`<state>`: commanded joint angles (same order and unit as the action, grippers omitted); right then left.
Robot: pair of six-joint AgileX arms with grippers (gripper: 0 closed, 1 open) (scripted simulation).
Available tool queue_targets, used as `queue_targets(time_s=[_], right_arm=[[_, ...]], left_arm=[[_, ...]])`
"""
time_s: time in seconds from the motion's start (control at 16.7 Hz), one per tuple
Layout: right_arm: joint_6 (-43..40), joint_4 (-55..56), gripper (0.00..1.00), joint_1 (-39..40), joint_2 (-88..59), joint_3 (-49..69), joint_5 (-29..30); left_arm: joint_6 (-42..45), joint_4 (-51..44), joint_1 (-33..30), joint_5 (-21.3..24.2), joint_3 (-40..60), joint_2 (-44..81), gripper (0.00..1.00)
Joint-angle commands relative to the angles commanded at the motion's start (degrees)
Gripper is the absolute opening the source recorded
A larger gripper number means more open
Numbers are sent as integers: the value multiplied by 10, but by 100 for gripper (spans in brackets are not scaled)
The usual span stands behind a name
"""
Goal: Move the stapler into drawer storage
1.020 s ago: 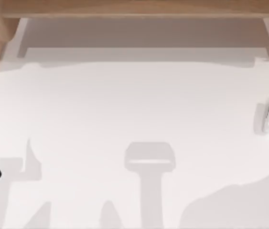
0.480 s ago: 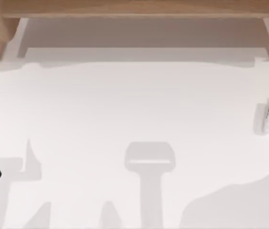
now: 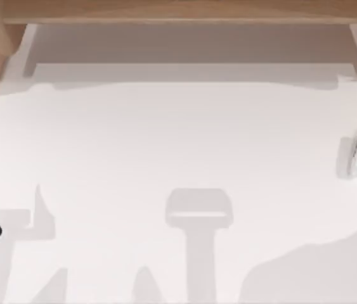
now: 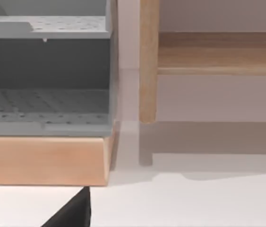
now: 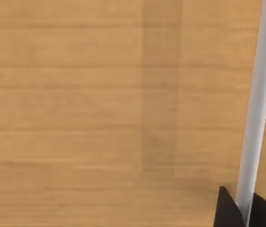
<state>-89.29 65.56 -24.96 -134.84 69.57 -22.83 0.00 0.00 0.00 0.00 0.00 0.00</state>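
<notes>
1. Not moved from where it was a second ago, the stapler (image 3: 356,151) lies on the white table (image 3: 165,139) near its right edge.
2. Parked at the left edge, the left gripper (image 4: 71,213) faces a grey perforated bin (image 4: 43,109); its jaws' state cannot be told.
3. Close to a wooden panel (image 5: 76,94), the right gripper (image 5: 244,213) straddles a white bar (image 5: 260,94); whether it is pinching cannot be told.
4. Farthest back, a wooden shelf unit (image 3: 165,9) spans the table.
</notes>
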Motion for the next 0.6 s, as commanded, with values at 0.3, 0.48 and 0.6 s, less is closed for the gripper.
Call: queue_targets(time_s=[0.3,0.48,0.6], right_arm=[[0,4,0,-5,4,-10,-1],[1,33,0,-18,27,-64,-14],[2,58,0,-28,48,-111,-25]], left_arm=[[0,0,0,0,0,0,100],[0,0,0,0,0,0,100],[0,0,0,0,0,0,100]])
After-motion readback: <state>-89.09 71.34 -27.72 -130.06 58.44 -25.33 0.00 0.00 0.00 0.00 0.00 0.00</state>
